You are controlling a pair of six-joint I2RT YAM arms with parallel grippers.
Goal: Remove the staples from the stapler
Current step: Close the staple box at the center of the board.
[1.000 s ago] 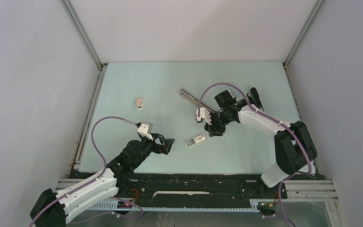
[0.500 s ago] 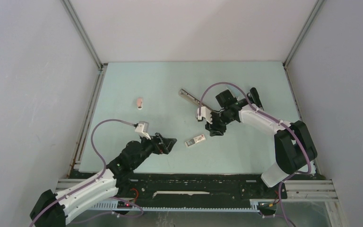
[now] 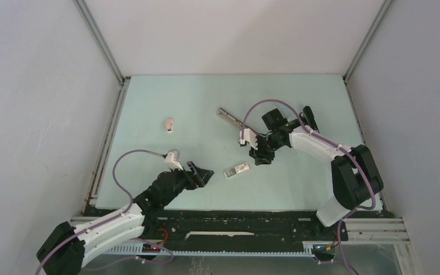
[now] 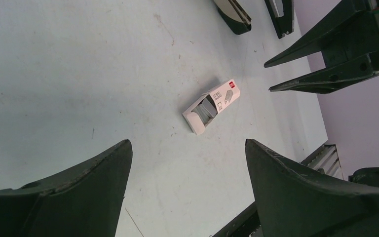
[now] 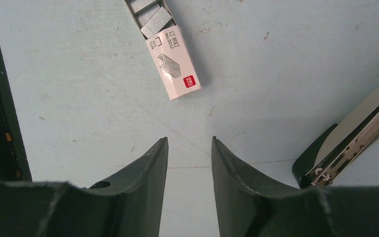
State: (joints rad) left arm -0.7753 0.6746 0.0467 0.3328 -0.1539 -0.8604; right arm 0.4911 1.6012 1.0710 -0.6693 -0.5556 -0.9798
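Note:
The stapler (image 3: 238,123) lies opened out at mid-table, its thin metal arm pointing far-left; its black-tipped end (image 5: 348,143) shows in the right wrist view. A small white staple box (image 3: 236,170) lies near it, and grey staples (image 5: 150,15) show in its open end. My right gripper (image 3: 262,156) hovers between the stapler and the box, its jaws (image 5: 188,140) narrowly open with nothing between them. My left gripper (image 3: 201,176) is left of the box (image 4: 211,106), wide open (image 4: 187,143) and empty. I cannot see any staples inside the stapler.
A small pink stapler (image 3: 169,124) lies at the left of the mat. A black stapler (image 3: 309,118) lies at the far right beside the right arm. The black rail (image 3: 235,220) runs along the near edge, and grey walls enclose the mat.
My left arm has sunk lower and drawn slightly toward the near edge, and its jaws have narrowed a little. The right arm and the box have barely moved.

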